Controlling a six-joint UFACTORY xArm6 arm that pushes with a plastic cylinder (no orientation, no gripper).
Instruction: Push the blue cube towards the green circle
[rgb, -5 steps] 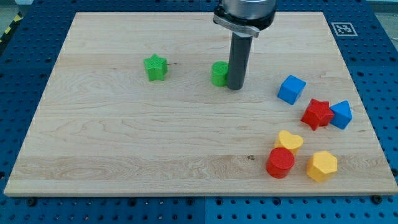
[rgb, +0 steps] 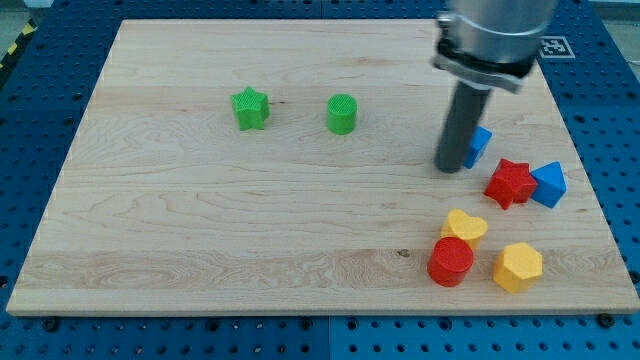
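The blue cube (rgb: 481, 143) sits at the board's right side, mostly hidden behind my rod. My tip (rgb: 451, 167) rests on the board just left of the cube and in front of it, touching or nearly touching it. The green circle (rgb: 342, 114), a short cylinder, stands well to the left of the tip, in the upper middle of the board.
A green star (rgb: 250, 108) lies left of the green circle. A red star (rgb: 511, 183) and a second blue block (rgb: 548, 184) lie right of the tip. A yellow heart (rgb: 465, 226), red cylinder (rgb: 450, 262) and yellow hexagon (rgb: 518, 267) sit at lower right.
My rod has moved right, from beside the green circle to the blue cube's left side. The green circle is now fully visible and sits slightly further left.
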